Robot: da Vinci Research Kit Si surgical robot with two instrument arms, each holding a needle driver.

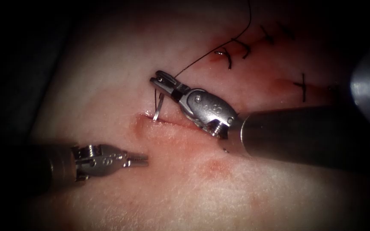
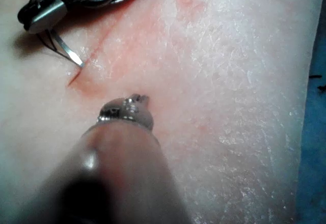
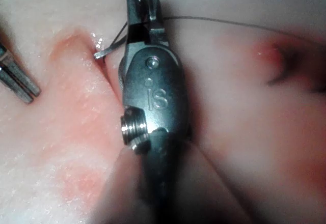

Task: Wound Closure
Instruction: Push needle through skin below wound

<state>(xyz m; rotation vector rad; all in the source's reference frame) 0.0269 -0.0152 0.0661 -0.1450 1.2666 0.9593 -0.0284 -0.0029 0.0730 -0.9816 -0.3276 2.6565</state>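
Needle (image 1: 158, 108), tip at the cut (image 1: 172, 122) mid-frame, held near its tail by right gripper (image 1: 161, 83); left gripper (image 1: 140, 159) closed, empty, lower left.

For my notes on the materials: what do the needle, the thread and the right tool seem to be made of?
The needle, held in the shut jaws of the right tool with its tip at the cut, looks like polished steel: it glints brightly. The thread looks like a thin, dark, matte strand; the fibre cannot be told. The right tool seems brushed metal, with dull grey reflections.
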